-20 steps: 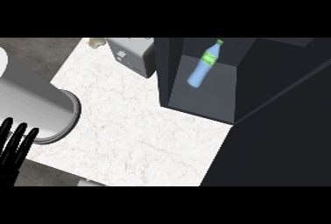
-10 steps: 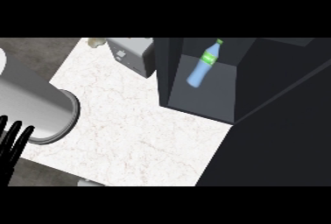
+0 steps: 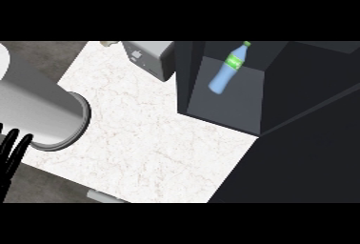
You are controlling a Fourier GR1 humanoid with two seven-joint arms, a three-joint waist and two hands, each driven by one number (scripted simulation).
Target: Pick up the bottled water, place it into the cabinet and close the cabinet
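White marble table (image 3: pixel 151 143) fills the middle, a dark cabinet (image 3: pixel 295 143) stands open at the right with the bottled water (image 3: pixel 228 74) lying tilted inside, and the left hand (image 3: pixel 10 155) rests at the left edge, fingers straight and spread.

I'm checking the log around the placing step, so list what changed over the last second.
The view shifted slightly, and the left hand moved: its black fingers at the view's left edge sank lower and further out of view. Nothing was grasped or released. The water bottle lies as before inside the dark cabinet, whose door is not yet closed. The grey cylindrical container and the marble counter look unchanged. The right hand is not in view.
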